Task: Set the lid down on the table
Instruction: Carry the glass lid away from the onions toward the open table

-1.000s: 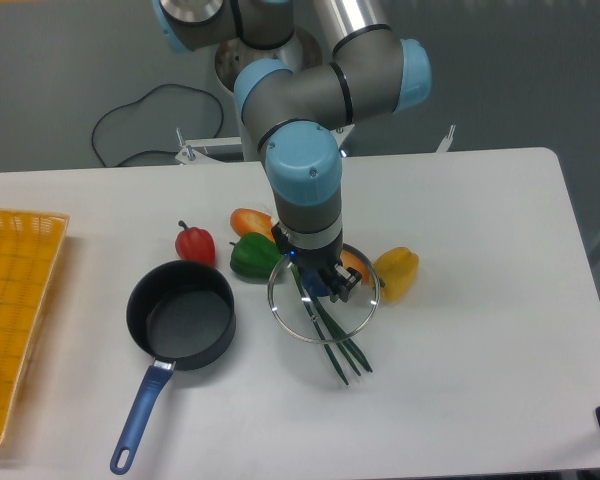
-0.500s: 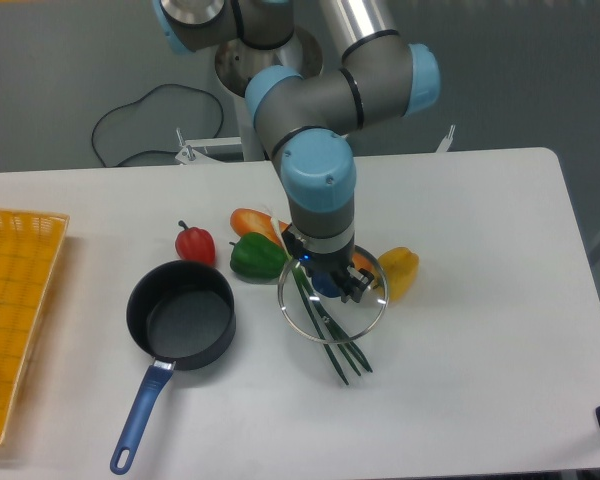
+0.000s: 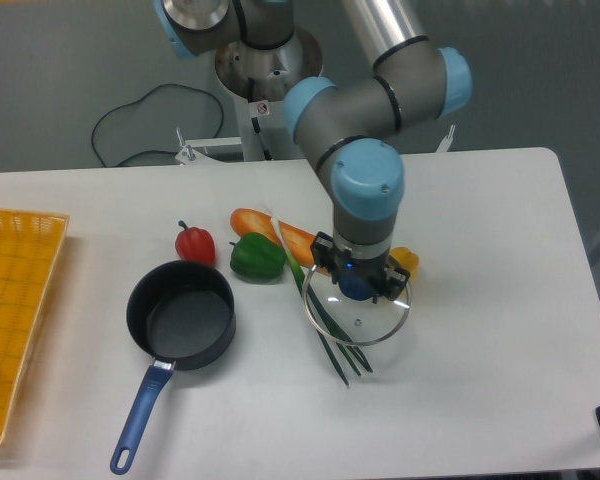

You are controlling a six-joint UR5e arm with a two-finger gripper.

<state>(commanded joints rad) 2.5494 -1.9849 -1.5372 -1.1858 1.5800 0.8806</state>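
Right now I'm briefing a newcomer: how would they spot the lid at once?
Find the white table, then the gripper near its middle. The lid is the clear glass disc held there by its blue knob, over the green stalks. Unlike the peppers and the dark saucepan, it is see-through.

Saucepan (image 3: 181,325), dark, blue handle: one, at 8 o'clock from the table's centre.
Glass lid (image 3: 357,312), blue knob: one, at 4 o'clock.
Peppers: three; one red (image 3: 195,243), one green (image 3: 257,257), one yellow (image 3: 404,261), the last partly hidden behind the arm.
Bread loaf (image 3: 275,233), orange: one.
Green onion stalks (image 3: 330,340): one bundle, exact count cannot be told.
Yellow mesh tray (image 3: 13,300): one, at 9 o'clock.
White table (image 3: 480,300): one.
Black cable (image 3: 140,125): one, at 11 o'clock beyond the table.
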